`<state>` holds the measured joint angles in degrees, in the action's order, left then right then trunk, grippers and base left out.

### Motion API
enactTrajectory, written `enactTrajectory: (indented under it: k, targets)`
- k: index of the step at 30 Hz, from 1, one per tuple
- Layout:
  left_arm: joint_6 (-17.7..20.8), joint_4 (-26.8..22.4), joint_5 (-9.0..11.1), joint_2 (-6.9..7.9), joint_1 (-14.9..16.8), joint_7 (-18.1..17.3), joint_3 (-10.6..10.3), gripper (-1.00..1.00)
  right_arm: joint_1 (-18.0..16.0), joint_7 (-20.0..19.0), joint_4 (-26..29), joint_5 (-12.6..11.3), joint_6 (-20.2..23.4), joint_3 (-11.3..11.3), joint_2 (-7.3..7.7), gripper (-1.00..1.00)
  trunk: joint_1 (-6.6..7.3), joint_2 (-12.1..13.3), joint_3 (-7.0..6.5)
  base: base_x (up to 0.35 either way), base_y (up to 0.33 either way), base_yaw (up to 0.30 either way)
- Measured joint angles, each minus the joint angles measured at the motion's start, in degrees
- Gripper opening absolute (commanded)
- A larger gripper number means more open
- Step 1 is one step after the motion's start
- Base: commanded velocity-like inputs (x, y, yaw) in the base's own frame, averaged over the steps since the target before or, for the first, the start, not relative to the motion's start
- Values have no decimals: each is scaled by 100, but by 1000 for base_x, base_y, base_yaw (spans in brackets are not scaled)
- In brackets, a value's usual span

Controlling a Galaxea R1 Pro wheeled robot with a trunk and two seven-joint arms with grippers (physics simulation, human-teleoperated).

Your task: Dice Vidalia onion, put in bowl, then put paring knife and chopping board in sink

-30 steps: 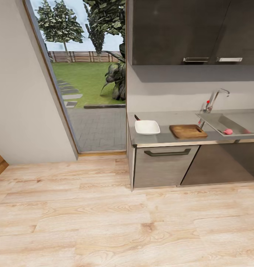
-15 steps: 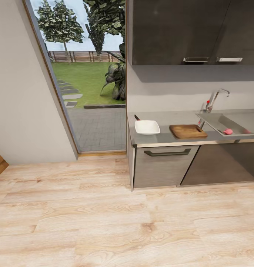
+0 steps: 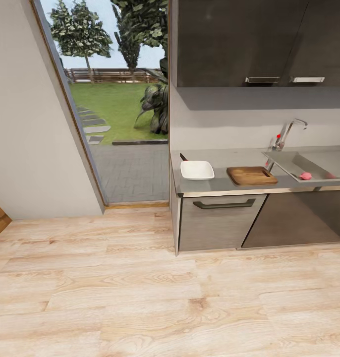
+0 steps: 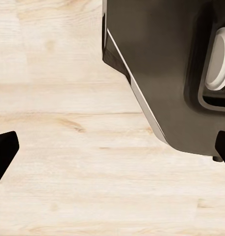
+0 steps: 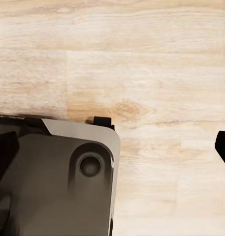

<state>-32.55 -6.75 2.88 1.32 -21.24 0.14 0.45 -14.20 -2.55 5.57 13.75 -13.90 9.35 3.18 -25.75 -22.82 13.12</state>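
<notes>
Vidalia onion (image 3: 305,175) in sink (image 3: 322,163), far right | chopping board (image 3: 252,175) left of sink | bowl (image 3: 197,170) further left, both on bench (image 3: 222,184) | left pincer (image 4: 112,157) spread wide over wood floor (image 3: 140,287) | right pincer (image 5: 112,150) likewise apart

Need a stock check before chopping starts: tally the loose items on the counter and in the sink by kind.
Bowl: 1
Board: 1
Onion, in the sink: 1
Knife: 1
Total: 4
</notes>
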Motion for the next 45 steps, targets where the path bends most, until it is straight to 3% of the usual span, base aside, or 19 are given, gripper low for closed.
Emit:
enactTrajectory:
  k: [11,17,22,25,32,36,39,45]
  targets:
    - [0,-2,6,-29,0,-2,-1,100,0,15,88,-18,-372,7,-34,100,0,0,0,0,0,0]
    - [-9,-19,-5,-210,0,-38,-3,100,1,12,113,-25,-431,8,-37,100,0,0,-2,0,0,-75]
    - [-31,-86,-12,-221,4,-20,0,100,1,13,116,-25,-434,18,-30,100,0,0,-12,0,0,-221]
    - [-22,-423,-10,-161,8,-5,1,100,1,15,125,-25,-441,31,-28,100,0,0,-22,0,0,-252]
    - [34,-1797,5,29,58,17,16,100,1,11,483,-36,-443,50,-33,100,0,0,-52,0,0,-239]
    - [335,-2211,12,43,442,23,17,100,0,4,706,-35,-443,53,-34,100,0,0,-63,0,0,-87]
    - [950,-2234,13,44,936,22,15,100,0,6,917,-43,-437,51,-43,100,-1,0,-67,0,0,-26]
    - [1812,-2215,3,21,1512,10,10,100,0,3,1301,-50,-430,45,-83,100,0,0,-67,0,0,-7]
